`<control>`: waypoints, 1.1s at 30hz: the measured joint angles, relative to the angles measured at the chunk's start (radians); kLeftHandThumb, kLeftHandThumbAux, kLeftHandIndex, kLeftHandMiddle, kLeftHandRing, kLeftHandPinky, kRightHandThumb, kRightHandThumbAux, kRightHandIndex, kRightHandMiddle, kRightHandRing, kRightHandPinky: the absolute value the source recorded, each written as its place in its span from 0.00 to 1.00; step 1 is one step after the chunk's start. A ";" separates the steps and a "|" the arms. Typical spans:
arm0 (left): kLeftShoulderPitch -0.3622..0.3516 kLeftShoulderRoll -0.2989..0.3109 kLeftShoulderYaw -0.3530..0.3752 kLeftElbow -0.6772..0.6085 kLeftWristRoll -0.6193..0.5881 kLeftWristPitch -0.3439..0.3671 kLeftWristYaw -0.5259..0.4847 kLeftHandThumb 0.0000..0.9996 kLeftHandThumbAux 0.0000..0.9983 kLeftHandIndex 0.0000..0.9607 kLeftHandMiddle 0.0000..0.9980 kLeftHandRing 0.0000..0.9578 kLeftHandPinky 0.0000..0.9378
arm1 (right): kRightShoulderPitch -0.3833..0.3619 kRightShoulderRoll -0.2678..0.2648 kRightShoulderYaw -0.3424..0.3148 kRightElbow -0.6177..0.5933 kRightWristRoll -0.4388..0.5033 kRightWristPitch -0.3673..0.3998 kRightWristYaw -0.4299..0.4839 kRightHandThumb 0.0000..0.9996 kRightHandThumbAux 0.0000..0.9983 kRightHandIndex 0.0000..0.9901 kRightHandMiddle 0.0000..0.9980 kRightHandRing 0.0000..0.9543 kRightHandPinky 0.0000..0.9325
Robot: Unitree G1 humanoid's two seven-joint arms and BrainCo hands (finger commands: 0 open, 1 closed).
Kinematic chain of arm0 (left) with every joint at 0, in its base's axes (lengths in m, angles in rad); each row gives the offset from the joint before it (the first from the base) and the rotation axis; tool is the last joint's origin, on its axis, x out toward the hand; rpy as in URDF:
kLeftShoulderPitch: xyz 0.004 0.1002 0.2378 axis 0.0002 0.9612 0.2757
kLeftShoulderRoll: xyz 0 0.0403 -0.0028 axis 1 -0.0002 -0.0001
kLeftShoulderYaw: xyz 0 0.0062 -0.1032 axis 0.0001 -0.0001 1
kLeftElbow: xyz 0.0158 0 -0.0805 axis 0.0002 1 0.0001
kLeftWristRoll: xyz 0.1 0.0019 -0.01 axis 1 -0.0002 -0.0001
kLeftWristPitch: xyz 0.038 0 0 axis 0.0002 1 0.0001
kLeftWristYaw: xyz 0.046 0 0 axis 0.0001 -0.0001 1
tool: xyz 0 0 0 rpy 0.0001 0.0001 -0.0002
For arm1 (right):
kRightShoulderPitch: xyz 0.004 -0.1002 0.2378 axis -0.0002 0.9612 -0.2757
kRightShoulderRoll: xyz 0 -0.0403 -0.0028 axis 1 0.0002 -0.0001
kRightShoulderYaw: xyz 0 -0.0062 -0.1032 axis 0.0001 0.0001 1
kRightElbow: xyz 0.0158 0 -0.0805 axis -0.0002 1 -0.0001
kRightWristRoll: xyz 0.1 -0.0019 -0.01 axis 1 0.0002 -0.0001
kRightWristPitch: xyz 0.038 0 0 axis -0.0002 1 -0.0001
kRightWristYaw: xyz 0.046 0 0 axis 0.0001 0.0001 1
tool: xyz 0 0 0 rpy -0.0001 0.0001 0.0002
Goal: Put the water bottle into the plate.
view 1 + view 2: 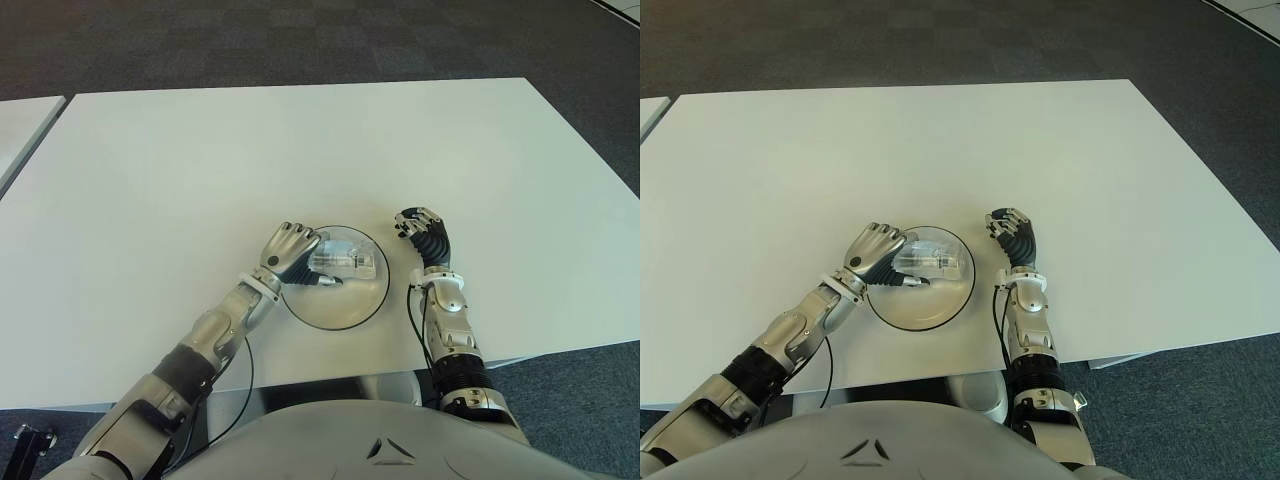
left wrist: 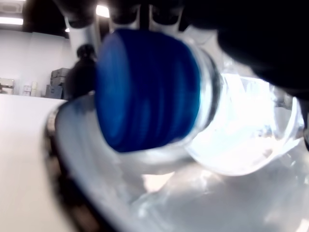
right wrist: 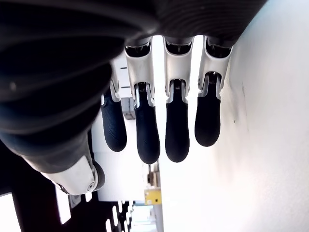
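Holding the water bottle (image 1: 340, 262) over the plate (image 1: 350, 312), your left hand (image 1: 290, 252) has its fingers curled round the cap and neck end, with the bottle lying on its side across the dish. The left wrist view shows the blue cap (image 2: 145, 89) close to the plate's rim and the transparent shoulder just behind it, low against the glassy surface; whether the bottle is already resting on the plate or hovering just above it, you cannot tell from these views.

Expect the bottle to be light and thin-walled, so it will likely dent under a hard squeeze and its smooth plastic may slide in the fingers. Lying sideways, it is round and free to roll, and the plate looks shallow and slick, so let go gently with the bottle settled near the plate's middle rather than at the rim. The body is the sensible grip; the cap end, where you hold it now, is stiffer but narrow.

Your right hand (image 1: 1010, 232) shows on the table (image 1: 300, 150) just beside the plate, on its right, fingers loosely bent and holding nothing
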 measured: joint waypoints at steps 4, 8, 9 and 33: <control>-0.002 0.003 0.000 0.007 -0.019 -0.035 0.007 0.72 0.69 0.45 0.73 0.77 0.80 | 0.000 0.001 -0.002 0.000 0.000 -0.001 0.000 0.71 0.73 0.43 0.50 0.53 0.57; -0.002 0.003 0.000 0.016 -0.031 -0.066 0.025 0.71 0.70 0.45 0.69 0.74 0.78 | 0.000 0.001 -0.002 0.001 0.000 -0.003 -0.001 0.71 0.73 0.43 0.50 0.53 0.56; -0.002 0.003 -0.001 0.022 -0.033 -0.072 0.030 0.71 0.70 0.45 0.68 0.74 0.77 | 0.000 0.001 -0.002 0.001 0.000 -0.003 -0.001 0.71 0.73 0.43 0.50 0.53 0.56; 0.011 0.055 -0.007 -0.080 -0.095 -0.104 -0.203 0.00 0.45 0.00 0.00 0.00 0.00 | 0.000 0.001 -0.002 0.005 -0.001 -0.010 -0.004 0.71 0.73 0.43 0.50 0.53 0.57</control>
